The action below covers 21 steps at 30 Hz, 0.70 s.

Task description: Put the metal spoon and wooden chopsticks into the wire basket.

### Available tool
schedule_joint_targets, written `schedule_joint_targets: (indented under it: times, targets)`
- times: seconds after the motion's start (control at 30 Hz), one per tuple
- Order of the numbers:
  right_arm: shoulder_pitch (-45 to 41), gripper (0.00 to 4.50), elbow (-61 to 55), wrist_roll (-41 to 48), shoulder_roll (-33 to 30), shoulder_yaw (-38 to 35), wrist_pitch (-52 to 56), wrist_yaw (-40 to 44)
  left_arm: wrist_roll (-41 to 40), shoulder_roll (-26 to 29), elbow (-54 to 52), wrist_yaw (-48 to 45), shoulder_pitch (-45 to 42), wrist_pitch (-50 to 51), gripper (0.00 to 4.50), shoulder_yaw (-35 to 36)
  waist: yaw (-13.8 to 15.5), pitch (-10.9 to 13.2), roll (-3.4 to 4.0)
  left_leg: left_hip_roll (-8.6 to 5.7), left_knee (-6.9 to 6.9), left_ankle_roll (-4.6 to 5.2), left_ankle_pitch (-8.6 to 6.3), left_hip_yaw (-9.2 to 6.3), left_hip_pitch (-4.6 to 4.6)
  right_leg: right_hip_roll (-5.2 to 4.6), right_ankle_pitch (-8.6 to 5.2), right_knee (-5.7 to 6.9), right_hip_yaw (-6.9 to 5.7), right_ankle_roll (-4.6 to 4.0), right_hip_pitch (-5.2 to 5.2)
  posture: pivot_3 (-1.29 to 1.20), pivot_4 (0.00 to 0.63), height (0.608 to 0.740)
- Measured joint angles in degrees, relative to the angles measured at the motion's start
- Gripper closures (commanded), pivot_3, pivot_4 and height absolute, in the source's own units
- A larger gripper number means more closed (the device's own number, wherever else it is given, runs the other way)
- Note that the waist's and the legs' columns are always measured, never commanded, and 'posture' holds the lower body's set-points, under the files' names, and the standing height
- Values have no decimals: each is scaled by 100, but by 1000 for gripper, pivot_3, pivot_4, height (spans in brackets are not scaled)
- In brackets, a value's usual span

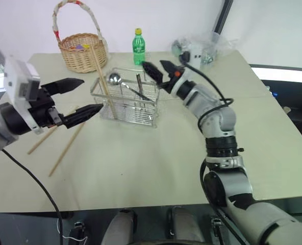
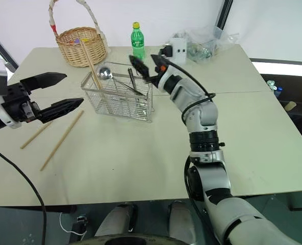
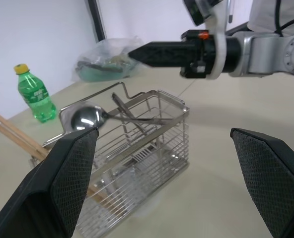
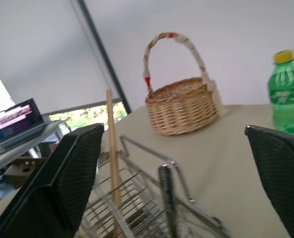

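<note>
The wire basket point(image 1: 124, 104) stands mid-table. The metal spoon point(image 1: 114, 78) lies in it, its round bowl up at the left rim and its thin dark handle point(image 3: 137, 119) running across the top. Wooden chopsticks point(image 1: 101, 74) lean upright in the basket's left end. Two more chopsticks point(image 1: 65, 150) lie flat on the table to the left of the basket. My right gripper point(image 1: 152, 64) hovers open just over the basket's right end, holding nothing. To the left of the basket, above the loose chopsticks, my left gripper point(image 1: 92, 94) is open and empty.
A round wicker basket point(image 1: 82, 51) with a tall handle stands at the back left. A green bottle point(image 1: 139, 47) is behind the wire basket, and a plastic bag of items point(image 1: 202, 48) lies at the back right. The table's front edge point(image 1: 141, 206) is near me.
</note>
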Motion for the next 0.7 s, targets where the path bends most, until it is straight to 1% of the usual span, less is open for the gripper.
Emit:
schedule_joint_targets:
  times: [0.3,0.47,0.57,0.63,0.7]
  targets:
    - [26,32,-232,4,-366,-52,-1,26,225,-61,267,-141,-400,-120,0,-443,-8,-1,-2,3,-3,0,0,3,1,2,-1,-1,3,-1,4,0,150,674]
    - [208,32,-501,2,-574,-27,26,83,315,-83,363,-214,-521,-158,0,-519,-4,-3,-5,2,-3,0,0,3,1,1,0,-6,3,0,5,0,150,674]
    - [503,32,-959,-9,-1118,176,52,527,372,-80,438,-258,-528,-159,0,-559,31,-4,-9,2,-2,0,0,1,-2,1,0,-15,2,0,6,0,150,674]
    - [818,32,-1506,11,-1817,399,56,1206,451,-26,569,-346,-506,-162,0,-554,36,-6,-11,2,-2,1,-1,2,-5,1,0,-27,1,1,11,0,150,674]
    - [1047,32,-1938,91,-2399,460,80,1860,598,101,835,-484,-456,-182,0,-524,14,-8,-16,3,-4,2,-1,5,-6,2,0,-40,1,3,35,0,150,674]
